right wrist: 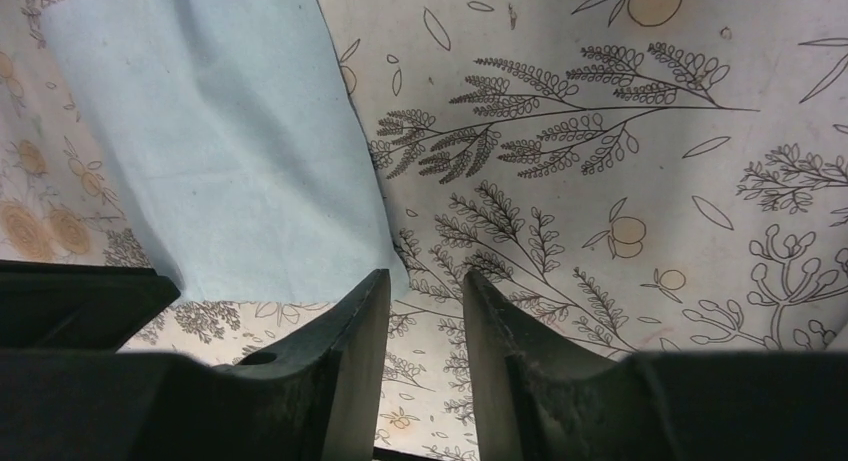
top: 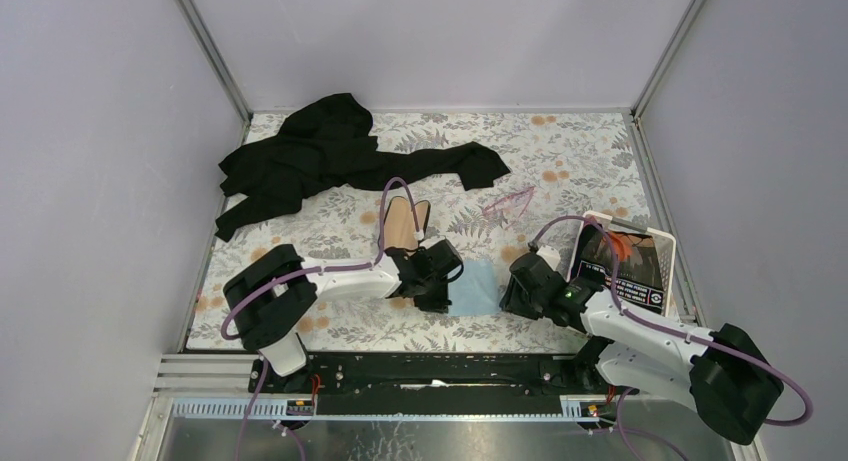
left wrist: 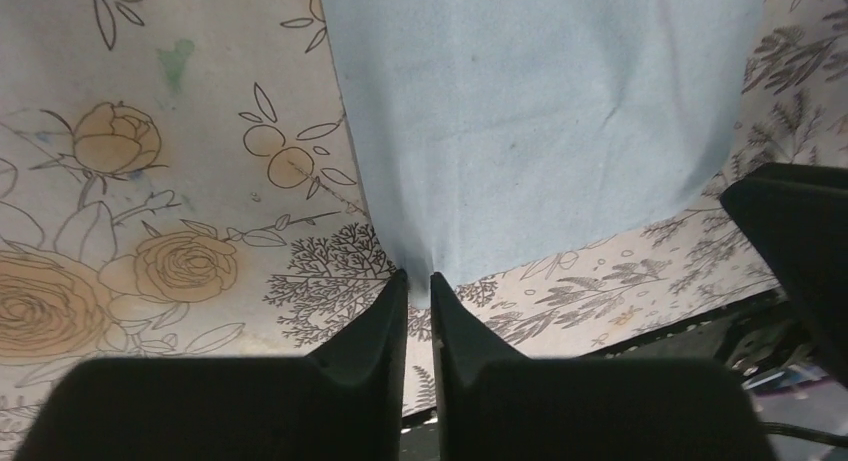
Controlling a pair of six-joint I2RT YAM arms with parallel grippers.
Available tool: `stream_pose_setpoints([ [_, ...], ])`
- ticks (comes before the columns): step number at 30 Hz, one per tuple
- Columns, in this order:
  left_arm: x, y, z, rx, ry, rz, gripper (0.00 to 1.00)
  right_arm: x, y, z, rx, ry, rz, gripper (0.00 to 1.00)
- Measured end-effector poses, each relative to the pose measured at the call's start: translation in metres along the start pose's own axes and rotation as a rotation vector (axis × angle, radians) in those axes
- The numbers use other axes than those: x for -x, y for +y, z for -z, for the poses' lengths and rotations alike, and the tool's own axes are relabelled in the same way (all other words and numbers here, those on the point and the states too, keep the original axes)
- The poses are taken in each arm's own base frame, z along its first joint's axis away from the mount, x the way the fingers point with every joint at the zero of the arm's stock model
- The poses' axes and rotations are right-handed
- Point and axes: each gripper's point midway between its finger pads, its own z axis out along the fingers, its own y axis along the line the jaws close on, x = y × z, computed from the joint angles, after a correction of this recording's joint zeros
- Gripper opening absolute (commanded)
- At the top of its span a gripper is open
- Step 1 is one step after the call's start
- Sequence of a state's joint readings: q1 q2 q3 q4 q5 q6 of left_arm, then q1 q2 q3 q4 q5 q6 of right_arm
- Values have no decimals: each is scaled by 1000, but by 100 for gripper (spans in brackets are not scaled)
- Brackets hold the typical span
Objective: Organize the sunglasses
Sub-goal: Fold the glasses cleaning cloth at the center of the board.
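The sunglasses (top: 509, 203), thin pink frames with tinted lenses, lie on the floral mat beyond both arms, out of both wrist views. A light blue cloth (top: 478, 284) lies flat between the grippers. My left gripper (left wrist: 419, 277) is at the cloth's (left wrist: 530, 111) near corner, jaws closed to a narrow gap with that corner lying between the tips. My right gripper (right wrist: 427, 276) stands open over the mat at the cloth's (right wrist: 220, 131) opposite corner, its left fingertip just touching the edge and nothing between the fingers.
An open black oval case (top: 405, 224) with tan lining lies behind the left gripper (top: 445, 284). A black garment (top: 330, 156) sprawls at the back left. A white basket (top: 628, 259) holding dark items stands right of the right gripper (top: 512, 289).
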State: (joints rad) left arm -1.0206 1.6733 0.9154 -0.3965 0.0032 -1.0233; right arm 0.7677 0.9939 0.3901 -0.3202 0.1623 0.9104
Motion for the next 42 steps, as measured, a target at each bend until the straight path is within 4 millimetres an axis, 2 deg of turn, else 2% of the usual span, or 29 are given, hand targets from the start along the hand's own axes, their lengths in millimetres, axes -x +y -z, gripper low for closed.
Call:
stream_pose_setpoints([
  [4,0,0,-1,1,1,13,0,-2,3,-3,19,5,-7,36],
  [8,-1,0,-2,2,1,16,0,-2,11,-6,58,4,-15,31],
  [14,0,0,-2,3,1,17,0,-6,16,-10,84,25,-17,0],
  [22,5,1,4,4,-29,5,0,-6,18,-6,101,25,-19,0],
  [31,24,-20,24,-48,-86,-68,0,7,31,10,136,-5,-23,0],
  [35,41,-32,39,-80,-121,-82,0,26,45,24,156,-51,-24,0],
  [39,53,-40,63,-118,-160,-107,0,48,63,47,209,-119,-27,0],
  [42,58,-48,80,-154,-182,-123,0,58,73,61,240,-142,-28,0],
])
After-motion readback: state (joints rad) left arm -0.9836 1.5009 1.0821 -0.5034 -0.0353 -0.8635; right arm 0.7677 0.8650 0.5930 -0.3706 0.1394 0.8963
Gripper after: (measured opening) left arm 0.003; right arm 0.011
